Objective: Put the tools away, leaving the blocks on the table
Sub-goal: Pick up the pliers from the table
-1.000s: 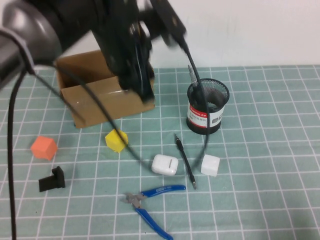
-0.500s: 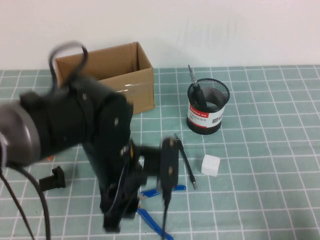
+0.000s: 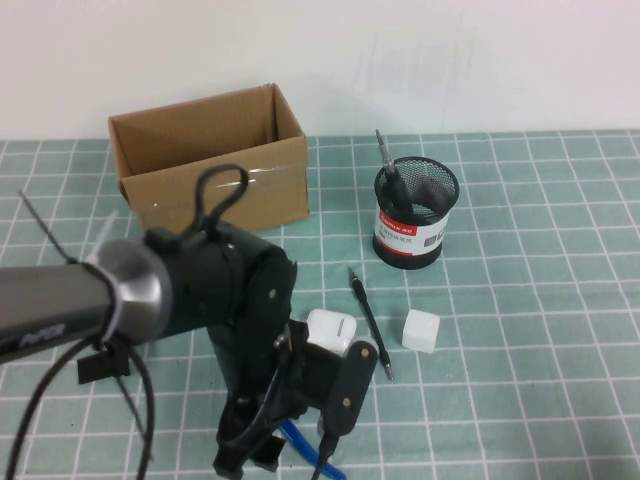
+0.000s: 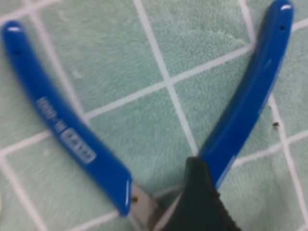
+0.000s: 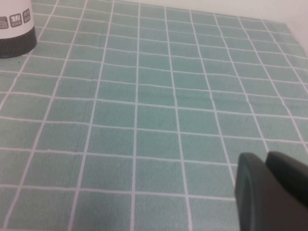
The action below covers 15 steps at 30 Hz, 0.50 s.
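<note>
Down low over the teal-green gridded worktop (image 3: 540, 330), the left gripper (image 3: 300, 415) hung just above the blue-handled pliers (image 4: 144, 134), jaws spread, pliers lying flat with handles splayed. Meanwhile the right gripper (image 5: 272, 190) sat above bare cloth near a black mesh cup (image 3: 415, 215), jaws pressed together.

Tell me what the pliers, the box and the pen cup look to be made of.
Pliers: probably metal under glossy blue plastic or rubber grips; highlights on the handles, bare grey metal at the joint. The left gripper hovers over them; the right gripper sits over bare cloth.
Box: brown corrugated cardboard, matte, with shiny tape along its front.
Pen cup: black wire mesh, likely metal, see-through, with a paper label.
</note>
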Motion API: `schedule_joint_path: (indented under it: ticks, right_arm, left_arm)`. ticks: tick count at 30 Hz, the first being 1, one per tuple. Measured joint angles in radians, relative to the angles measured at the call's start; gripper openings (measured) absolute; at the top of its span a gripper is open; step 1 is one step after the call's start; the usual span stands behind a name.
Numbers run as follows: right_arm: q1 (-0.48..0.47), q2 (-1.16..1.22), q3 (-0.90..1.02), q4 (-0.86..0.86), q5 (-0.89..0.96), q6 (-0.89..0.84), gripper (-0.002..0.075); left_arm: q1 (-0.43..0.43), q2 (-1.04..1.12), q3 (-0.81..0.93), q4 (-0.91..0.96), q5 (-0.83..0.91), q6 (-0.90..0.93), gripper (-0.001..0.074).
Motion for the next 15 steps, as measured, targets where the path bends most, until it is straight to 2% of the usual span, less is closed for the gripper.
schedule_joint_path:
  ticks: [8, 15]
  right_arm:
    - [0.000, 0.000, 0.000, 0.000, 0.000, 0.000, -0.0006]
    - [0.000, 0.000, 0.000, 0.000, 0.000, 0.000, -0.0006]
  left_arm:
    - [0.000, 0.069, -0.067, -0.008, -0.008, 0.015, 0.0414]
    - [-0.001, 0.120, -0.118, -0.017, 0.025, 0.016, 0.0368]
